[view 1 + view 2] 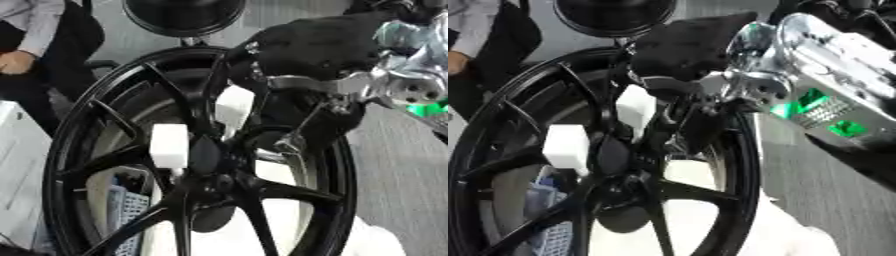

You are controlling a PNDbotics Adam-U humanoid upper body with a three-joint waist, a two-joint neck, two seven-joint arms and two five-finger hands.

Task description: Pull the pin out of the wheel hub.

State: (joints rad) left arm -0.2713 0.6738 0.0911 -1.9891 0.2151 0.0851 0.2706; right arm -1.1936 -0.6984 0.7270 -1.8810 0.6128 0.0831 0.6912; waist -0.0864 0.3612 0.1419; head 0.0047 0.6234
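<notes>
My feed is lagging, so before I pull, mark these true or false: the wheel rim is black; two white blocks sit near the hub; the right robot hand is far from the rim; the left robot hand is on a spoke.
1. The wheel rim is black. True.
2. Two white blocks show near the hub. True: one block left of the hub, another above it.
3. The right robot hand is far from the rim. False: it reaches in over the upper rim toward the hub.
4. The left robot hand rests on a spoke. False: it shows in neither view.
</notes>
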